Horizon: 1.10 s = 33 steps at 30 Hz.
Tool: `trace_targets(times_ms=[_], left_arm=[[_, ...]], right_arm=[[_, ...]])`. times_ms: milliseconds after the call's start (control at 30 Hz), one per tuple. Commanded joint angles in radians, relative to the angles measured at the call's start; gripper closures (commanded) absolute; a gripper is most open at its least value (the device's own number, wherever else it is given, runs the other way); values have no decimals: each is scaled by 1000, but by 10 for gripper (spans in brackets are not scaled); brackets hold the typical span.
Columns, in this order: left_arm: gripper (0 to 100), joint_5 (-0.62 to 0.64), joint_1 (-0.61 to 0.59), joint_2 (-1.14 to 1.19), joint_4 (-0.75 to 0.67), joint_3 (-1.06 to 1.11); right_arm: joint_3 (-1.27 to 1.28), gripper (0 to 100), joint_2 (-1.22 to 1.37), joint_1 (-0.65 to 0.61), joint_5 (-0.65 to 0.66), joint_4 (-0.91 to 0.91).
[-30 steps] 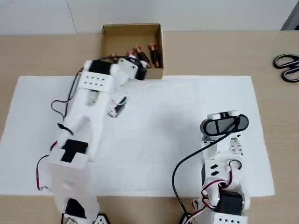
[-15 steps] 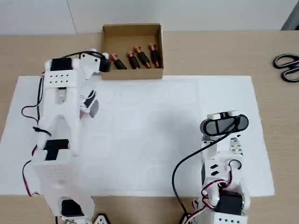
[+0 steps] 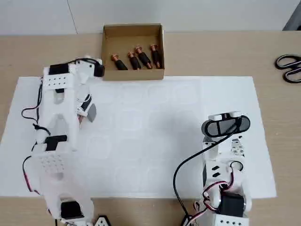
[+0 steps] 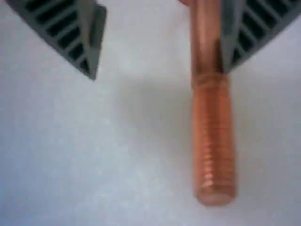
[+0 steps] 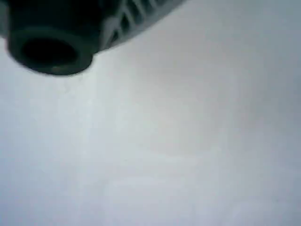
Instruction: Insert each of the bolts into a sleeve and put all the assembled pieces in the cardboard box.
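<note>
Wooden table (image 3: 211, 52), white sheet (image 3: 164, 132) across it, cardboard box (image 3: 133, 31), scissors (image 3: 289, 67)

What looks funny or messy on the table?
Nothing is spilled: four assembled pieces lie side by side in the cardboard box. One oddity: a copper bolt sits against just one finger of the open left gripper, not clamped. Scissors lie far off at the edge of the table.
</note>
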Motion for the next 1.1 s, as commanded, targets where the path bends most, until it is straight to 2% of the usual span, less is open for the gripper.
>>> trace_targets(times_ms=[0, 67, 200, 433, 633, 800, 1067], left_arm=[[831, 14, -3, 28, -15, -56], [852, 44, -5, 41, -14, -85], [994, 61, 0, 51, 15, -136], [995, 31, 15, 41, 95, -153], [995, -252, 86, 41, 123, -173], [995, -597, 141, 41, 123, -171], [995, -875, 195, 46, 121, -174]], right_arm=[[-12, 994, -16, 7, -9, -19], [-12, 994, -16, 7, -9, -19], [-12, 994, -16, 8, -9, -19], [-9, 994, -16, 8, -9, -24], [-9, 994, -16, 7, -9, -24], [-9, 994, -16, 8, -8, -22], [-8, 994, -16, 8, -8, -24]])
